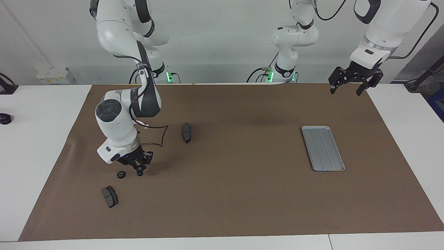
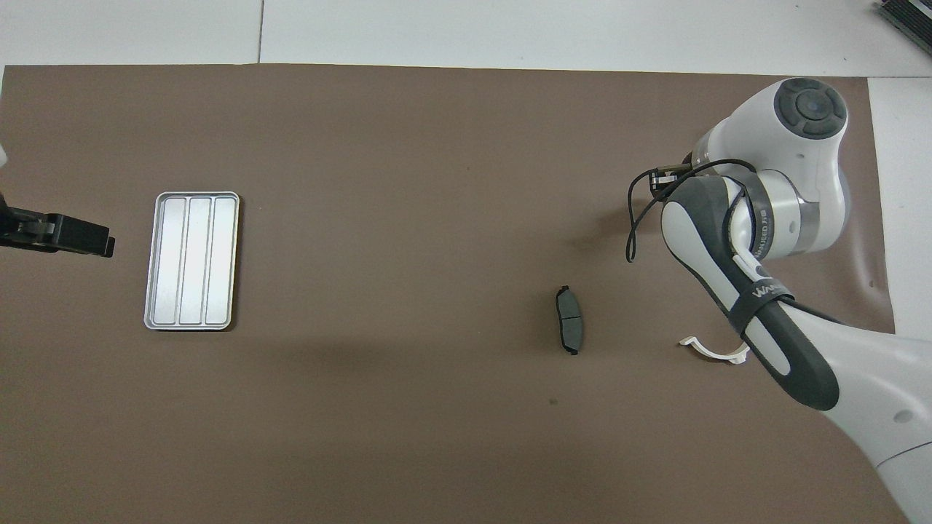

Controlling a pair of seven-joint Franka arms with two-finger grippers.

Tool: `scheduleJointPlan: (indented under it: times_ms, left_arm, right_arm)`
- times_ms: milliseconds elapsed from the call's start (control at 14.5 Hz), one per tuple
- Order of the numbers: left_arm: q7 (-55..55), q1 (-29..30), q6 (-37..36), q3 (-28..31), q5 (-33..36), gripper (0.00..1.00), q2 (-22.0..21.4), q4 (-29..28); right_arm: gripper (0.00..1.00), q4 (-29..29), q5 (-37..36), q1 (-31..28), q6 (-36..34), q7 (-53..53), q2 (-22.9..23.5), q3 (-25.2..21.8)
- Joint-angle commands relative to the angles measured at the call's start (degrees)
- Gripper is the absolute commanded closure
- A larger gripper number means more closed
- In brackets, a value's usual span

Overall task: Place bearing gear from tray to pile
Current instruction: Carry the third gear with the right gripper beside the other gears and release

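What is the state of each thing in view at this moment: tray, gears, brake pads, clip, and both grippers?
Tray: flat on the mat, nothing in it.
Gear: lying on the mat, free.
Right gripper: low, at a second gear, beside the first.
Brake pad: lying on the mat, untouched.
Second brake pad: lying on the mat, nearer to the robots.
White clip: lying on the mat.
Left gripper: open, raised, waiting.

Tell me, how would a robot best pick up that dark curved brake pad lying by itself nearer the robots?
Probably from straight above, with the jaws closing across the narrow middle of the dark grey curved brake pad. It lies flat on the brown mat, long and slim, so its two long edges offer the shortest span. Nothing sits beside it to block a descent.
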Motion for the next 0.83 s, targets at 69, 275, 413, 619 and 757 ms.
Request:
scheduleJointPlan:
  times_ms: [69,275,413,619,757]
  left_arm:
    - [0.58,0.13,3.17,-0.3,-0.22,0.0,-0.65,-1.42]
    - [0.57,0.74,1.86,-0.04,-0.22,0.0,-0.91,-1.77]
    - [0.57,0.83,1.86,0.14,-0.22,0.0,-1.0,-1.77]
    - [0.57,0.66,1.95,0.05,-0.22,0.0,-1.0,-1.77]
    - [0.57,0.74,1.95,0.05,-0.22,0.0,-1.0,-1.77]
  right_arm:
    - [0.95,-1.41,-0.56,-1.92,0.85,-1.37,-0.57,0.85]
    - [0.94,-4.3,-0.47,-3.15,0.32,-1.29,-1.53,0.85]
    - [0.94,-8.33,-0.47,-3.16,0.58,-1.11,-3.11,0.85]
    - [0.9,-12.91,-0.12,-3.16,0.32,0.55,-4.96,0.85]
    - [0.86,-15.11,0.06,-2.55,0.23,2.92,-6.1,0.85]
